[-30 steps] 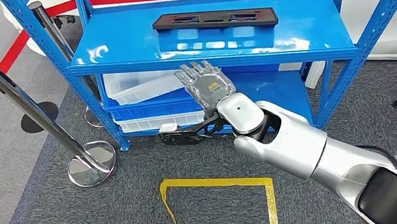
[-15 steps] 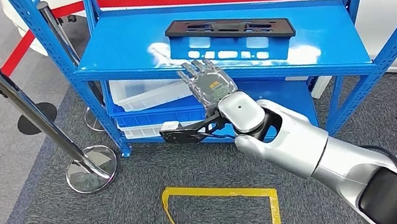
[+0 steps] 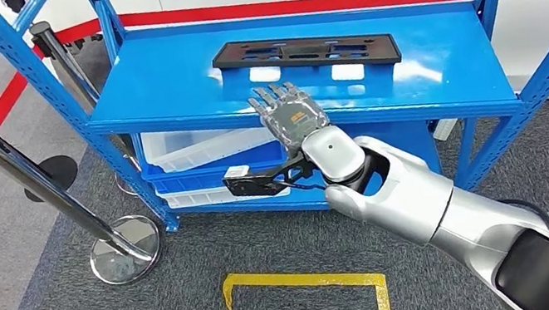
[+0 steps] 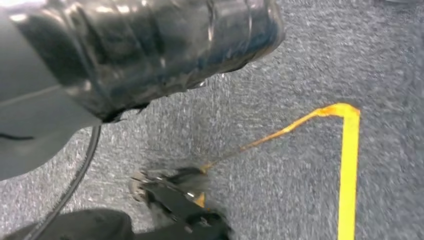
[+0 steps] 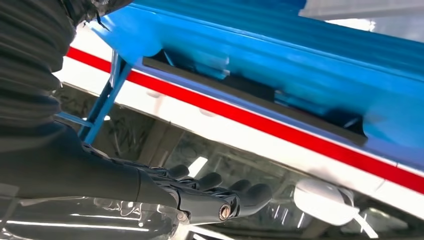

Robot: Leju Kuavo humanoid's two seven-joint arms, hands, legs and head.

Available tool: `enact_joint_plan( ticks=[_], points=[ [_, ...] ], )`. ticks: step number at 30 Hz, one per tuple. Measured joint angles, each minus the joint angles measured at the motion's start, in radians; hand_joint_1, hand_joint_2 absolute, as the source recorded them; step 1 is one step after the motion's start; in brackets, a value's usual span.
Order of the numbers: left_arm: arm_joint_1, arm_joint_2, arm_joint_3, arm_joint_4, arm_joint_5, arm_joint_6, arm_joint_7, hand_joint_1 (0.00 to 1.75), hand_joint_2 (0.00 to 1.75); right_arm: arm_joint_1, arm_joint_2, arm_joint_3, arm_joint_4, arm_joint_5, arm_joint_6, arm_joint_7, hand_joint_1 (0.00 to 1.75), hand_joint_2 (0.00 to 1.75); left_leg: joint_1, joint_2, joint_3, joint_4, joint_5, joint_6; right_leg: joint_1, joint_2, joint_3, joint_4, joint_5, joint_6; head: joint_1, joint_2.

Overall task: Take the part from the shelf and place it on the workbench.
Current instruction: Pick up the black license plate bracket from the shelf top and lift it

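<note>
Above the shelf [image 3: 159, 90] edge, right robot hand [image 3: 292, 117] open, short of part [image 3: 304, 52]; wrist view shows part's underside edge [image 5: 260, 102].

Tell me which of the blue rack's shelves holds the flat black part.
The top shelf: the flat black plastic part lies there, while the lower shelves hold white bins.

The part [image 3: 305, 52] lies on the shelf [image 3: 159, 90], just past the fingers [image 3: 276, 97]. Bins [image 3: 194, 145] sit below the fingers.
</note>
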Motion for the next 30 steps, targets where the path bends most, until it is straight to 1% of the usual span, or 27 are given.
enact_joint_plan(
  ticks=[1, 2, 3, 4, 5, 7, 8, 9, 10, 11, 13, 14, 15, 16, 17, 18, 19, 20, 21, 22, 24, 25, 26, 27, 28, 29, 30],
  points=[
    [0.001, 0.000, 0.000, 0.000, 0.000, 0.000, 0.000, 0.00, 0.00, 0.001, -0.001, 0.000, 0.002, -0.001, 0.003, 0.002, 0.00, 1.75, 0.000, 0.000, 0.002, -0.041, 0.039, 0.000, 0.000, 0.001, 0.010, 0.002, -0.009, 0.001, 0.000, 0.000],
    [0.002, 0.001, 0.000, 0.000, 0.001, 0.000, 0.000, 0.00, 0.00, 0.002, -0.001, 0.000, 0.004, -0.002, 0.007, 0.004, 0.00, 1.75, 0.001, 0.000, 0.020, -0.112, 0.095, 0.003, 0.001, 0.002, 0.022, 0.003, -0.018, 0.002, 0.000, 0.000],
    [0.003, 0.001, 0.000, 0.000, 0.000, 0.000, 0.001, 0.00, 0.00, 0.002, -0.003, 0.000, 0.007, -0.004, 0.011, 0.007, 0.00, 1.75, 0.000, 0.001, 0.041, -0.179, 0.143, 0.007, 0.000, 0.002, 0.031, 0.003, -0.026, 0.005, 0.001, 0.000],
    [0.002, 0.002, -0.001, 0.001, 0.000, 0.000, 0.002, 0.00, 0.00, 0.001, -0.005, 0.000, 0.010, -0.005, 0.015, 0.010, 0.00, 1.75, -0.004, 0.001, 0.056, -0.236, 0.169, 0.011, 0.000, 0.003, 0.037, 0.003, -0.033, 0.008, 0.002, 0.000],
    [0.001, 0.002, -0.001, 0.001, 0.000, 0.000, 0.002, 0.00, 0.00, 0.001, -0.007, 0.000, 0.014, -0.006, 0.018, 0.013, 0.00, 1.75, -0.007, 0.002, 0.064, -0.269, 0.184, 0.017, 0.000, 0.003, 0.037, 0.003, -0.037, 0.013, 0.002, 0.000],
    [0.000, 0.002, -0.002, 0.001, 0.000, 0.000, 0.004, 0.00, 0.00, 0.002, -0.010, 0.000, 0.020, -0.008, 0.023, 0.016, 0.00, 1.75, -0.014, 0.002, 0.063, -0.282, 0.177, 0.027, 0.000, 0.004, 0.035, 0.003, -0.044, 0.023, 0.002, 0.000],
    [0.002, 0.002, -0.002, 0.001, 0.000, 0.000, 0.004, 0.00, 0.00, 0.003, -0.012, 0.000, 0.023, -0.008, 0.024, 0.017, 0.00, 1.75, -0.011, 0.002, 0.069, -0.286, 0.184, 0.033, 0.001, 0.003, 0.034, 0.004, -0.049, 0.030, 0.001, 0.000],
    [0.003, 0.002, -0.002, 0.001, 0.000, 0.000, 0.005, 0.00, 0.00, 0.003, -0.014, 0.000, 0.026, -0.008, 0.025, 0.017, 0.00, 1.75, -0.008, 0.002, 0.076, -0.290, 0.182, 0.037, 0.002, 0.003, 0.032, 0.014, -0.058, 0.035, 0.002, 0.000],
    [0.003, 0.001, -0.002, 0.001, 0.000, 0.000, 0.005, 0.00, 0.00, 0.002, -0.017, 0.000, 0.029, -0.008, 0.027, 0.018, 0.00, 1.75, -0.006, 0.003, 0.084, -0.295, 0.179, 0.042, 0.002, 0.002, 0.021, 0.043, -0.073, 0.040, 0.002, 0.000],
    [0.002, 0.001, -0.002, 0.001, 0.000, 0.000, 0.006, 0.00, 0.00, 0.001, -0.021, 0.000, 0.033, -0.010, 0.030, 0.019, 0.00, 1.75, -0.004, 0.004, 0.093, -0.298, 0.176, 0.047, 0.002, 0.002, -0.004, 0.093, -0.095, 0.044, 0.003, 0.000],
    [-0.002, 0.002, -0.003, 0.001, -0.001, 0.001, 0.006, 0.00, 0.00, 0.005, -0.028, 0.000, 0.043, -0.015, 0.038, 0.026, 0.00, 1.75, -0.004, 0.003, 0.105, -0.297, 0.164, 0.054, -0.002, 0.001, -0.085, 0.236, -0.140, 0.048, 0.003, 0.000],
    [-0.003, 0.002, -0.003, 0.001, -0.001, 0.002, 0.006, 0.00, 0.00, 0.009, -0.032, 0.000, 0.048, -0.018, 0.045, 0.030, 0.00, 1.75, -0.004, 0.002, 0.110, -0.296, 0.158, 0.054, -0.004, 0.001, -0.124, 0.289, -0.148, 0.049, 0.003, 0.000],
    [-0.003, 0.002, -0.003, 0.001, -0.001, 0.003, 0.008, 0.00, 0.00, 0.013, -0.036, 0.000, 0.054, -0.020, 0.051, 0.036, 0.00, 1.75, -0.005, 0.002, 0.116, -0.293, 0.151, 0.054, -0.007, 0.001, -0.149, 0.312, -0.138, 0.051, 0.003, 0.000],
    [-0.002, 0.002, -0.004, 0.001, -0.002, 0.004, 0.010, 0.00, 0.00, 0.015, -0.041, 0.000, 0.060, -0.023, 0.057, 0.043, 0.00, 1.75, -0.005, 0.000, 0.123, -0.291, 0.144, 0.054, -0.009, 0.001, -0.153, 0.292, -0.106, 0.051, 0.003, 0.000],
    [-0.002, 0.001, -0.005, 0.001, -0.002, 0.004, 0.012, 0.00, 0.00, 0.017, -0.047, 0.000, 0.066, -0.026, 0.062, 0.050, 0.00, 1.75, -0.005, -0.001, 0.131, -0.288, 0.136, 0.052, -0.010, 0.001, -0.138, 0.235, -0.060, 0.051, 0.003, 0.000],
    [0.000, 0.001, -0.006, 0.001, -0.003, 0.005, 0.014, 0.00, 0.00, 0.017, -0.054, -0.001, 0.071, -0.029, 0.065, 0.056, 0.00, 1.75, -0.004, -0.002, 0.138, -0.285, 0.127, 0.050, -0.011, 0.000, -0.115, 0.163, -0.014, 0.049, 0.004, 0.000],
    [-0.001, 0.000, -0.008, 0.001, -0.003, 0.005, 0.015, 0.00, 0.00, 0.017, -0.060, -0.001, 0.077, -0.034, 0.069, 0.062, 0.00, 1.75, -0.006, -0.003, 0.142, -0.281, 0.119, 0.046, -0.010, 0.000, -0.087, 0.096, 0.016, 0.046, 0.003, 0.000],
    [-0.001, -0.001, -0.010, 0.001, -0.004, 0.006, 0.016, 0.00, 0.00, 0.018, -0.065, -0.001, 0.081, -0.038, 0.071, 0.067, 0.00, 1.75, -0.007, -0.004, 0.143, -0.279, 0.112, 0.041, -0.009, 0.001, -0.069, 0.051, 0.031, 0.043, 0.003, 0.000],
    [-0.002, -0.001, -0.013, 0.001, -0.004, 0.006, 0.017, 0.00, 0.00, 0.020, -0.069, -0.002, 0.085, -0.041, 0.072, 0.070, 0.00, 1.75, -0.008, -0.005, 0.142, -0.277, 0.108, 0.037, -0.007, 0.002, -0.060, 0.030, 0.031, 0.040, 0.002, 0.000],
    [-0.003, -0.001, -0.015, 0.001, -0.004, 0.006, 0.018, 0.00, 0.00, 0.022, -0.074, -0.002, 0.089, -0.042, 0.073, 0.072, 0.00, 1.75, -0.009, -0.005, 0.142, -0.277, 0.106, 0.032, -0.005, 0.003, -0.056, 0.025, 0.025, 0.037, 0.002, 0.000],
    [-0.003, -0.001, -0.018, 0.001, -0.004, 0.007, 0.020, 0.00, 0.00, 0.026, -0.083, -0.002, 0.095, -0.044, 0.074, 0.078, 0.00, 1.75, -0.008, -0.004, 0.142, -0.273, 0.097, 0.024, -0.008, 0.004, -0.052, 0.019, 0.022, 0.029, 0.001, 0.000],
    [-0.003, -0.001, -0.019, 0.001, -0.004, 0.008, 0.021, 0.00, 0.00, 0.027, -0.087, -0.003, 0.098, -0.046, 0.075, 0.082, 0.00, 1.75, -0.007, -0.002, 0.135, -0.255, 0.085, 0.019, -0.010, 0.004, -0.047, 0.016, 0.021, 0.024, 0.000, 0.000],
    [-0.003, -0.001, -0.020, 0.001, -0.003, 0.008, 0.022, 0.00, 0.00, 0.027, -0.089, -0.004, 0.101, -0.049, 0.076, 0.086, 0.00, 1.75, -0.006, -0.001, 0.117, -0.217, 0.066, 0.015, -0.012, 0.004, -0.041, 0.013, 0.019, 0.019, -0.001, 0.000],
    [-0.003, -0.002, -0.021, 0.001, -0.003, 0.008, 0.022, 0.00, 0.00, 0.028, -0.091, -0.004, 0.103, -0.051, 0.077, 0.088, 0.00, 1.75, -0.005, 0.000, 0.088, -0.159, 0.042, 0.011, -0.012, 0.004, -0.037, 0.012, 0.016, 0.016, -0.002, 0.000],
    [-0.003, -0.002, -0.022, 0.001, -0.003, 0.008, 0.022, 0.00, 0.00, 0.030, -0.092, -0.004, 0.105, -0.052, 0.079, 0.090, 0.00, 1.75, -0.004, 0.001, 0.050, -0.089, 0.017, 0.008, -0.012, 0.003, -0.033, 0.012, 0.013, 0.013, -0.002, 0.000],
    [-0.003, -0.003, -0.024, 0.001, -0.003, 0.008, 0.022, 0.00, 0.00, 0.033, -0.094, -0.005, 0.107, -0.052, 0.081, 0.090, 0.00, 1.75, -0.004, 0.001, 0.011, -0.025, 0.000, 0.005, -0.011, 0.003, -0.029, 0.012, 0.010, 0.012, -0.002, 0.000],
    [-0.002, -0.003, -0.025, 0.001, -0.003, 0.008, 0.022, 0.00, 0.00, 0.037, -0.096, -0.005, 0.109, -0.052, 0.083, 0.090, 0.00, 1.75, -0.003, 0.001, -0.016, 0.011, 0.000, 0.004, -0.011, 0.003, -0.025, 0.013, 0.006, 0.011, -0.002, 0.000]
  ],
)
